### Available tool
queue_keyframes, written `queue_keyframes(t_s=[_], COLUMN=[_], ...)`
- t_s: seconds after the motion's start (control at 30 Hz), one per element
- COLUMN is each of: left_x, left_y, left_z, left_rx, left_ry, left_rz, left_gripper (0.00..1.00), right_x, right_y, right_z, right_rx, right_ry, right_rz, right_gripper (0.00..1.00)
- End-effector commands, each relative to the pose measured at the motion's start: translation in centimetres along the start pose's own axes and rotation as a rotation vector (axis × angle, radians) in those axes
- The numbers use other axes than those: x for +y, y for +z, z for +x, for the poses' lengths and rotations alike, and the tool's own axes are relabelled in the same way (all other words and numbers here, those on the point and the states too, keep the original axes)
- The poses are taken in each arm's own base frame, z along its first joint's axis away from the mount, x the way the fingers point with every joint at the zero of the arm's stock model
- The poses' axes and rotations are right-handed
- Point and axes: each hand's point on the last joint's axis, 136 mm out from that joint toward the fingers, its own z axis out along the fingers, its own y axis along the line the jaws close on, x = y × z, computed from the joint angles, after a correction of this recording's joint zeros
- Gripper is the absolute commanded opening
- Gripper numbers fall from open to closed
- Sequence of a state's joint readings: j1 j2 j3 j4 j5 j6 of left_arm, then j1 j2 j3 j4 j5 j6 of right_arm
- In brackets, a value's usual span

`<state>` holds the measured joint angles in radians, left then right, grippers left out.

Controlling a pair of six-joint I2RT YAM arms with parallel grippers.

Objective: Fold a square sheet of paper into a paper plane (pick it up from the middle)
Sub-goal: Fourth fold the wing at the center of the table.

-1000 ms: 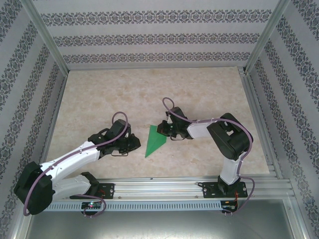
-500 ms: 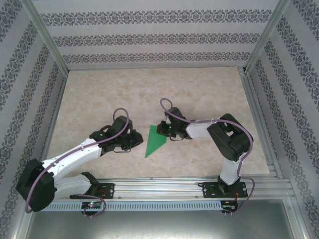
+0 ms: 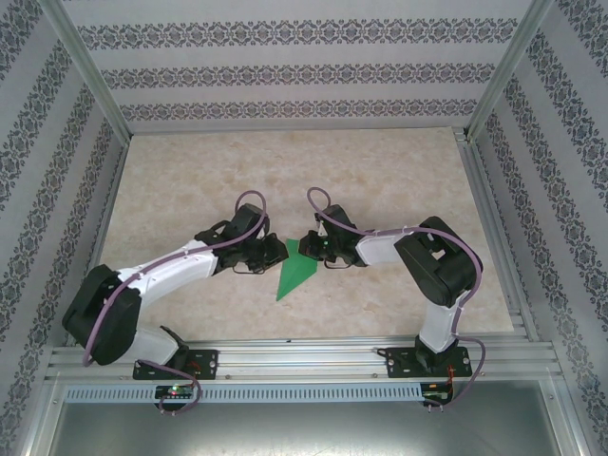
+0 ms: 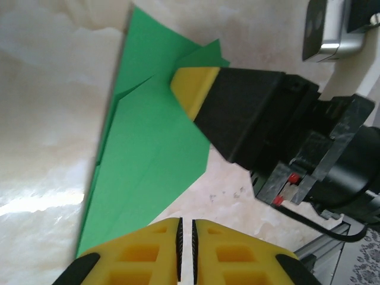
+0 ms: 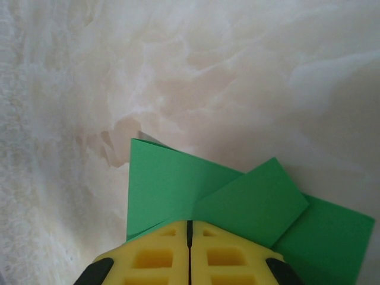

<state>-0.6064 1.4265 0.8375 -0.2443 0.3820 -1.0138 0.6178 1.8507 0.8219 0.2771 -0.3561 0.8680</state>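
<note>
Green sheet of paper [image 3: 296, 277], folded into a slim triangle, lies flat on the marbled table [image 3: 399, 171] between the two arms; right gripper [image 5: 189, 224], fingers closed together, rests tip-down on its far corner; left gripper [image 4: 185, 222], fingers all but touching, hovers just above its left edge.

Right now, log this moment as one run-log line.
Folded bright-green paper triangle lying on marbled table | right gripper shut, tip on it | left gripper nearly shut, above its edge
</note>
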Motion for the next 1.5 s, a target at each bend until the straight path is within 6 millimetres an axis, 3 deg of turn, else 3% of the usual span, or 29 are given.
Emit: queue_keyframes(t_s=[0.0, 0.57, 0.73, 0.93, 1.07, 1.33, 1.47], left_x=[-2.7, -3.6, -3.6, -0.8, -0.8, 1.7, 2.0], left_y=[0.4, 4.4, 5.8, 6.9, 7.7, 8.6, 8.9], left_z=[-1.3, -2.3, -1.4, 0.8, 1.1, 2.2, 3.6], left_rx=[0.009, 0.03, 0.102, 0.167, 0.188, 0.225, 0.286], left_ry=[0.049, -0.053, -0.055, -0.074, -0.082, -0.081, -0.072], left_rz=[0.079, 0.15, 0.153, 0.066, 0.087, -0.026, -0.048], left_gripper=[0.16, 0.12, 0.12, 0.11, 0.09, 0.09, 0.1], right_x=[-7.1, -7.5, -8.0, -8.2, -8.1, -8.1, -8.6], right_y=[0.3, -2.0, -1.9, -1.7, -1.5, -1.4, -1.5], right_z=[4.2, 2.5, 2.5, 2.5, 2.7, 2.6, 2.9], right_rx=[0.12, 0.015, 0.011, 0.014, 0.025, 0.025, 0.029], right_ry=[0.098, 0.165, 0.178, 0.186, 0.187, 0.19, 0.197], right_rz=[0.199, 0.194, 0.209, 0.214, 0.211, 0.218, 0.239], right_gripper=[0.07, 0.07, 0.07, 0.07, 0.08, 0.08, 0.08])
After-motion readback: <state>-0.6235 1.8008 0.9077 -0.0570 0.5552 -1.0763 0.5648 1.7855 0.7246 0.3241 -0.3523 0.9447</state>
